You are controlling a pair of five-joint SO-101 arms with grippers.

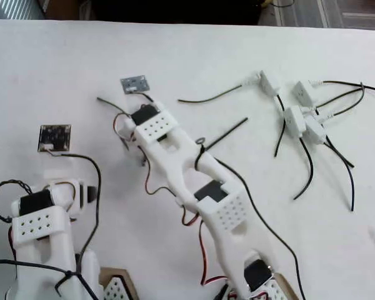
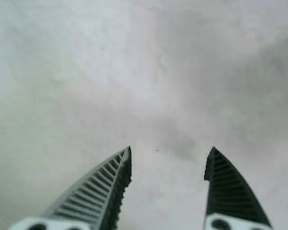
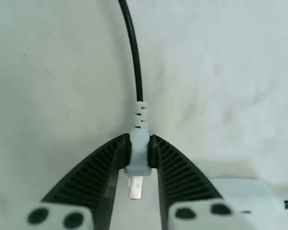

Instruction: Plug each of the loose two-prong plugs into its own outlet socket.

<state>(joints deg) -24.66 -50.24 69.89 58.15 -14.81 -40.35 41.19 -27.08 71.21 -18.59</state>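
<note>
Right wrist view: we log the right end effector (image 3: pixel 139 140) pinching a white two-prong plug (image 3: pixel 139 151) by its body, a prong showing between the fingers. The black cord (image 3: pixel 133 57) runs away over the desk (image 3: pixel 48 72). A white block (image 3: pixel 242 191) sits just beside that end effector. High view: socket cluster (image 1: pixel 297 115) lies well apart from it. Left end effector (image 2: pixel 168 152) is spread above the desk.
</note>
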